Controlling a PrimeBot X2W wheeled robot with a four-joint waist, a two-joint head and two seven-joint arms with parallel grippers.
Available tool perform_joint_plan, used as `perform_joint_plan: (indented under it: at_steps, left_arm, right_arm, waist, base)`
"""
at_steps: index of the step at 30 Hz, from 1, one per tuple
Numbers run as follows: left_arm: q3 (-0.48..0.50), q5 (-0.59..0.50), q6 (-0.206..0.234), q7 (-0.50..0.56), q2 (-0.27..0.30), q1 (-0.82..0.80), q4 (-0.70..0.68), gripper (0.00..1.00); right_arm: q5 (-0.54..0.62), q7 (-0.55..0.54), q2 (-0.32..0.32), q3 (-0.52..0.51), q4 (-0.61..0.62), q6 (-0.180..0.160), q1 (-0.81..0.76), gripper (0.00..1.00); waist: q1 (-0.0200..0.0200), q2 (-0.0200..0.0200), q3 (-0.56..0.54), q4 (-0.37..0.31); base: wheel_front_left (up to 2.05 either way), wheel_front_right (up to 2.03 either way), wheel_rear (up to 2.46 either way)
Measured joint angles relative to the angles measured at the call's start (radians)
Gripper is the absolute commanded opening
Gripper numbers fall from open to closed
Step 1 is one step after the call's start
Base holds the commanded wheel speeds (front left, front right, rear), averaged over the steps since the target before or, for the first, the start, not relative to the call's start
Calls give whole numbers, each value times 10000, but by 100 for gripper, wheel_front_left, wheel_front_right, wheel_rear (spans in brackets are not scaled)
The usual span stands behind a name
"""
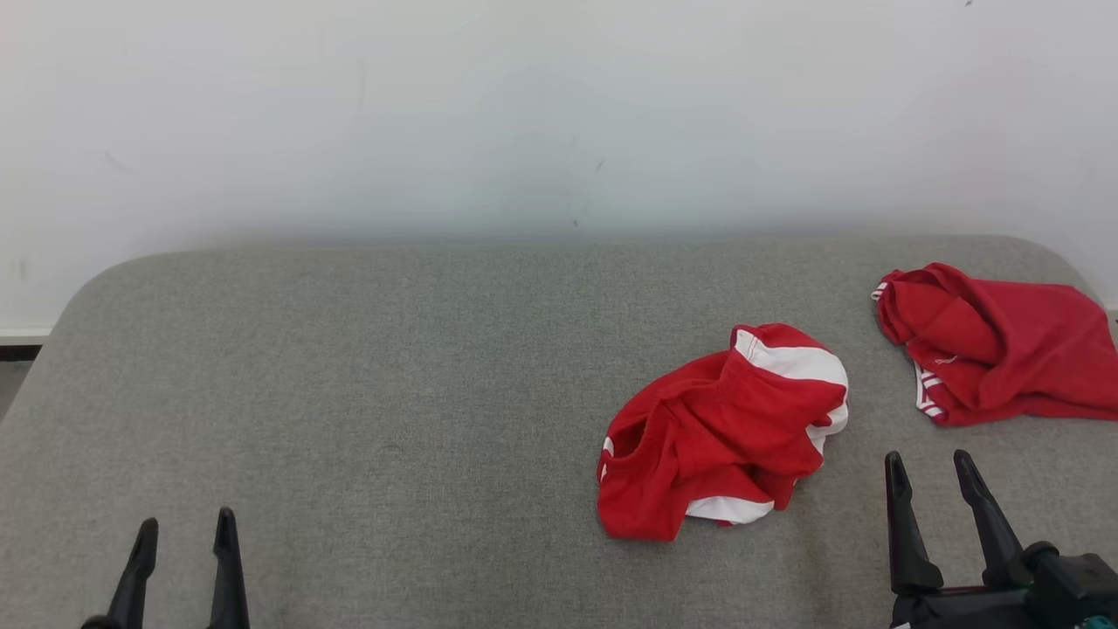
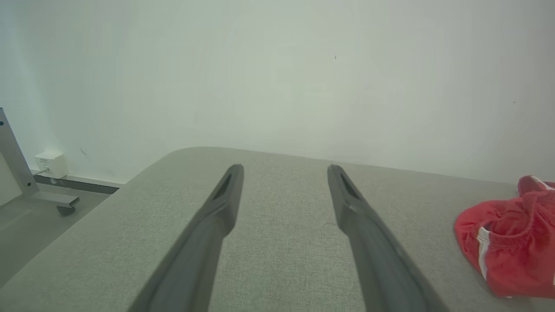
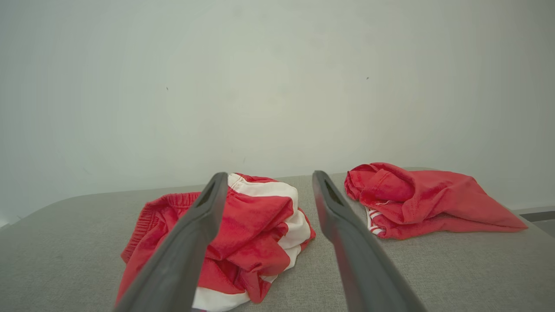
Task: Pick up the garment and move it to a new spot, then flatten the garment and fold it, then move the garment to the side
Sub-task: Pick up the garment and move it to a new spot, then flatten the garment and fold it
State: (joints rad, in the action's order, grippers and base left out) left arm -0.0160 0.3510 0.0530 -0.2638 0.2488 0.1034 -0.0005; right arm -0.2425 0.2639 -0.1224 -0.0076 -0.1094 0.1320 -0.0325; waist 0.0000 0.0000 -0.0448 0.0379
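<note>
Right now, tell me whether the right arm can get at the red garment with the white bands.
Probably yes. The right gripper stands open close beside the red garment with the white bands, with bare grey padded surface between them and nothing in the way.

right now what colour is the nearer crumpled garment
Garment: red with white bands, best in head view.

Grey padded surface (image 1: 349, 393) open across left and centre; red-and-white garment (image 1: 721, 432) and second red garment (image 1: 996, 349) block the right, wall (image 1: 524, 114) behind.
</note>
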Motion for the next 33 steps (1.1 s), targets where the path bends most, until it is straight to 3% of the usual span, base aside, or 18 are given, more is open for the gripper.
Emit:
perform_joint_plan:
  at_steps: [15,21,33]
  left_arm:
    - [823,-853,-836,0,-953,255,169,100]
    - [1022,-1083,-1237,0,-1122,244,211,100]
    - [1166,-1553,-1593,0,-1271,223,192,100]
  right_arm:
    - [-98,0,-61,96,-111,0,-116,100]
    - [-100,0,-77,54,-134,0,-134,100]
    - [-111,2,-105,40,-155,-2,-172,100]
  waist:
    - [0,0,60,-94]
    - [0,0,43,-80]
    - [0,0,-14,-35]
  base:
    - [0,0,0]
    - [0,0,0]
    - [0,0,0]
